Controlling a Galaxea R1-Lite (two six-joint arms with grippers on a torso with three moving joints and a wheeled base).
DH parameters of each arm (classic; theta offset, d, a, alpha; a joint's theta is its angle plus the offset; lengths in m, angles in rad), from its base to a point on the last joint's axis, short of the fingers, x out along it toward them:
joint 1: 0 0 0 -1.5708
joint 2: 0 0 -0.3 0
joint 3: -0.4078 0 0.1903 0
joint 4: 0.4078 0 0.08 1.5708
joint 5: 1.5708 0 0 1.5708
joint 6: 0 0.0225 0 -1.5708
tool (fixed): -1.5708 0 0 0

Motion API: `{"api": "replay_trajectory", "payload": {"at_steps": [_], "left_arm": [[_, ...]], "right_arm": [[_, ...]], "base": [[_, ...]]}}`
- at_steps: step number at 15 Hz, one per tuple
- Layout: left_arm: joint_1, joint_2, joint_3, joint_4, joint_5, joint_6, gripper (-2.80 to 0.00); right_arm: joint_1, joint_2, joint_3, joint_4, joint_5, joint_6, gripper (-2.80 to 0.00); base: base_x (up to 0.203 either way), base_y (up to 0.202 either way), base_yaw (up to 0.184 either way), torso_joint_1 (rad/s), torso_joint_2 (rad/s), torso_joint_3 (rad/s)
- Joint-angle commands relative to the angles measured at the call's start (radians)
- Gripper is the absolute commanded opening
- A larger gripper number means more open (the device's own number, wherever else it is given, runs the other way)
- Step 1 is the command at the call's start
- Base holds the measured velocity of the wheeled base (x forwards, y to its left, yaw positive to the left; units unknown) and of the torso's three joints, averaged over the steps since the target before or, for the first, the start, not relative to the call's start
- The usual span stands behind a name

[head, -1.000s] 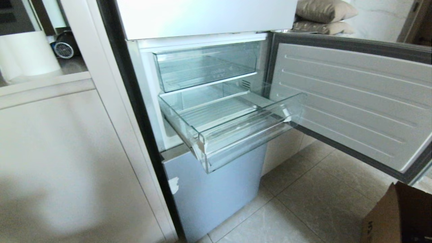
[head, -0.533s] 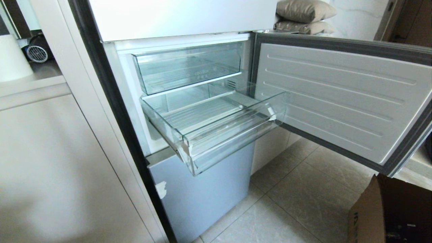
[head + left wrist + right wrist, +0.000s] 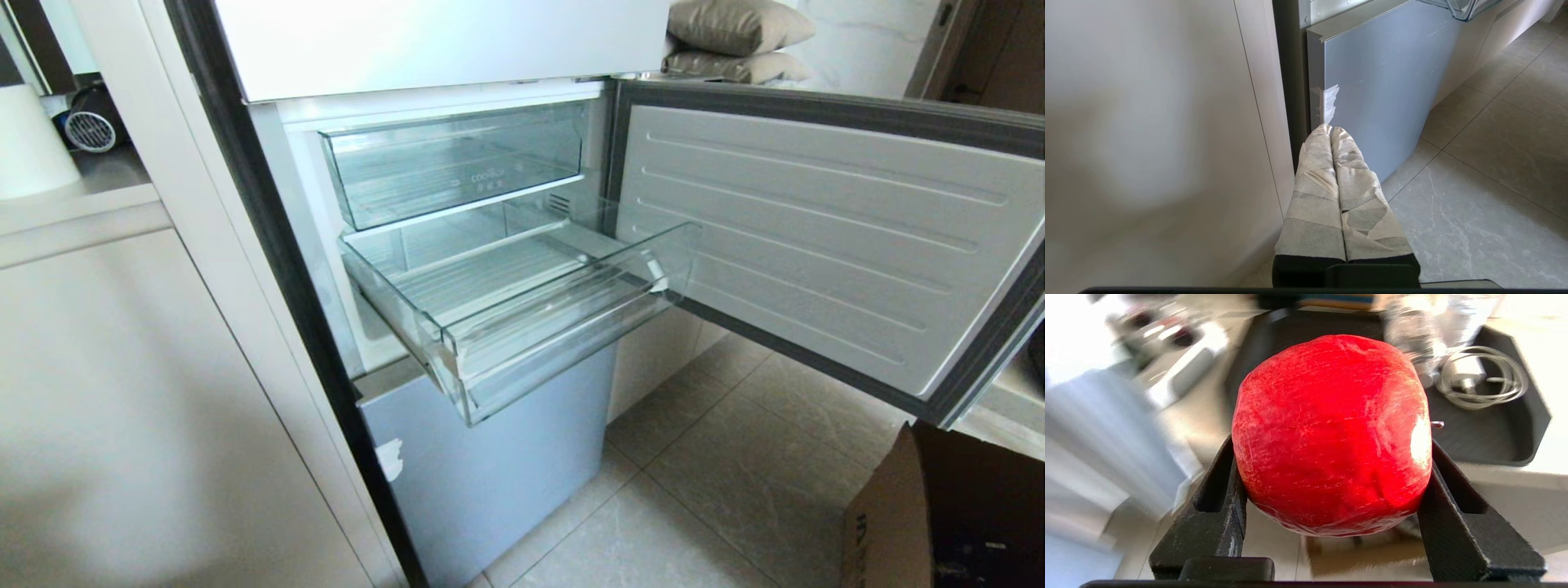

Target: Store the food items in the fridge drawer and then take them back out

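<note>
Over on the left, the left gripper (image 3: 1331,134) hangs low beside the pale cabinet panel (image 3: 1151,122), its cloth-wrapped fingers (image 3: 1316,179) pressed together with nothing between them; it points at the grey lower door of the fridge (image 3: 1384,81) and looks parked there, out of the way of the work.

Next comes the open fridge compartment. The upper clear bin (image 3: 453,163), the one with lettering on its front, sits pushed in and holds nothing. Just below it the fridge drawer (image 3: 563,327) is pulled well out toward the room, its ribbed floor bare; no food lies in it yet. Drawn out like that, it leaves a wide opening from above, which I take to be the reason: something can be lowered straight in. The fridge door (image 3: 816,237) is swung wide to the right, clear of the drawer, and a cardboard box (image 3: 947,514) stands on the tiles at the near right.

Farthest right, outside the head view, the right gripper (image 3: 1331,486) clamps a red food item (image 3: 1331,433) between its two black fingers (image 3: 1220,506), squeezing it at the sides. Behind it lies a dark tray (image 3: 1494,428) with a coiled white cable (image 3: 1482,381) in it. The storing step has barely begun, I judge.
</note>
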Motion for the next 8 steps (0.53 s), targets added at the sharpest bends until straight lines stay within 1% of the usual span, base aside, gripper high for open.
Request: {"api": "replay_trajectory", "payload": {"at_steps": [1,3,5,7,8], "left_arm": [[0.000,0.000,0.000,0.000,0.002,0.000,-2.80],[0.001,0.000,0.000,0.000,0.002,0.000,-2.80],[0.001,0.000,0.000,0.000,0.000,0.000,-2.80],[0.001,0.000,0.000,0.000,0.000,0.000,-2.80],[0.001,0.000,0.000,0.000,0.000,0.000,-2.80]], "right_arm": [[-0.032,0.217,0.010,-0.139,0.008,0.014,-2.80],[-0.038,0.344,0.004,-0.272,0.045,0.021,-2.80],[-0.036,0.469,-0.013,-0.415,0.131,0.022,-2.80],[-0.005,0.580,-0.089,-0.473,0.177,0.031,-2.80],[0.031,0.624,-0.140,-0.486,0.186,0.046,-2.80]], "base": [[0.000,0.000,0.000,0.000,0.00,0.000],[0.000,0.000,0.000,0.000,0.00,0.000],[0.000,0.000,0.000,0.000,0.00,0.000],[0.000,0.000,0.000,0.000,0.00,0.000],[0.000,0.000,0.000,0.000,0.00,0.000]]}}
